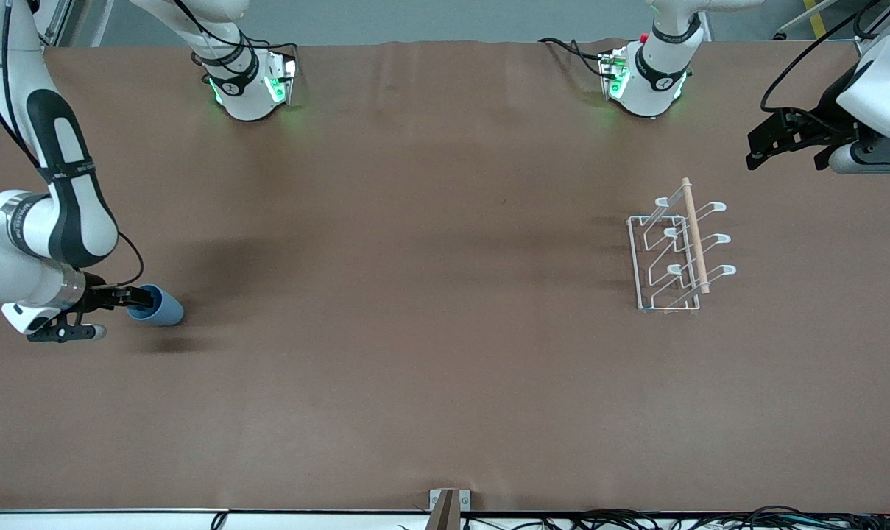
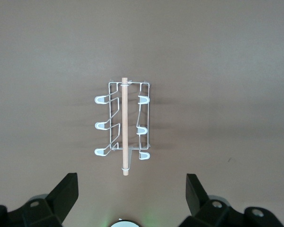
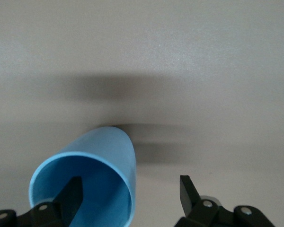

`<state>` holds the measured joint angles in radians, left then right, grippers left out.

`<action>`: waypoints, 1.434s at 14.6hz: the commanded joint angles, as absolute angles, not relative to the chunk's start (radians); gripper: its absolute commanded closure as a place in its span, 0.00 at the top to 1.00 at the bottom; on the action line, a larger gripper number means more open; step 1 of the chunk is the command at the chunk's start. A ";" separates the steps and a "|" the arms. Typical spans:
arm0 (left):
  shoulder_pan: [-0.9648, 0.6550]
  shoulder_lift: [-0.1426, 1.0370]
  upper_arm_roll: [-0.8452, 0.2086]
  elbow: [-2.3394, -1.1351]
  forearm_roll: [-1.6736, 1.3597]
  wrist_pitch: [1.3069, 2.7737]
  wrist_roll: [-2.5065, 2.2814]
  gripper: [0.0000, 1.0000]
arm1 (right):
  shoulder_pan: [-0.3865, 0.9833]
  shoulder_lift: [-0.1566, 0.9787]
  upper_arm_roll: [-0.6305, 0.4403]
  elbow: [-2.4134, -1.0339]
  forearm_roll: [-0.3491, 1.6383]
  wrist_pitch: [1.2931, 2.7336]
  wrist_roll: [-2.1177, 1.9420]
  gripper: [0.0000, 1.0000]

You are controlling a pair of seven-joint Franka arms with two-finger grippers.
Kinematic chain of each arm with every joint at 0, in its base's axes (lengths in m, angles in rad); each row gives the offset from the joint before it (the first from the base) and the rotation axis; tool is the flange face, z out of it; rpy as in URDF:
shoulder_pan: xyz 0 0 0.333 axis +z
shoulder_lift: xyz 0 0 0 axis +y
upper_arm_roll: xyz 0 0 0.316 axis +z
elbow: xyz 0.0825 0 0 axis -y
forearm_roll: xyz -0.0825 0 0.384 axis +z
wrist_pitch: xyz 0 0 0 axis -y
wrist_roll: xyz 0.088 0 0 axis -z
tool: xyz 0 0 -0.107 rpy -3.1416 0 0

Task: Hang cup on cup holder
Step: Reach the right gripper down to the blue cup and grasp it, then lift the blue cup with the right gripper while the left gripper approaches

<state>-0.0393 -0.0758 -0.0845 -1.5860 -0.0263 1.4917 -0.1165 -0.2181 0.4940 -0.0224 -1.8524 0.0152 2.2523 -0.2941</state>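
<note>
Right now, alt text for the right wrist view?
The right gripper straddles the rim wall of a light-blue plastic cup standing upright on the brown table, one finger inside its mouth, jaws not yet shut.

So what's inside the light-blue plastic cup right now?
One finger of the right tool reaches into the small light-blue plastic cup, the other stays outside its wall. Otherwise only bare blue inner wall shows; the bottom is out of sight.

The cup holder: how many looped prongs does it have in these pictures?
6. On the cup holder, three prongs stand in a row on each side of the wooden dowel. None seems hidden.
</note>
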 commanded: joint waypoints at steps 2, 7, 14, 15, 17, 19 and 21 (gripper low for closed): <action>-0.034 -0.066 -0.083 -1.565 -0.040 1.479 -0.098 1.00 | -0.224 0.517 -0.015 -1.835 0.024 2.267 -0.318 0.14; -0.034 -0.067 -0.081 -1.565 -0.038 1.479 -0.097 1.00 | -0.218 0.511 -0.014 -1.830 0.023 2.252 -0.319 0.00; -0.051 -0.058 -0.084 -1.563 -0.038 1.488 -0.101 1.00 | -0.198 0.353 0.103 -1.813 0.105 1.970 -0.316 0.00; -0.054 -0.057 -0.086 -1.563 -0.037 1.489 -0.101 1.00 | -0.198 0.336 0.116 -1.813 0.179 1.916 -0.316 0.00; -0.070 -0.054 -0.092 -1.563 -0.037 1.509 -0.101 1.00 | -0.189 0.327 0.132 -1.813 0.317 1.803 -0.318 0.00; -0.118 -0.035 -0.094 -1.563 -0.037 1.525 -0.103 1.00 | -0.189 0.324 0.153 -1.813 0.479 1.734 -0.319 0.00; -0.184 -0.032 -0.094 -1.562 -0.037 1.558 -0.101 1.00 | -0.158 0.325 0.158 -1.813 0.596 1.694 -0.319 0.00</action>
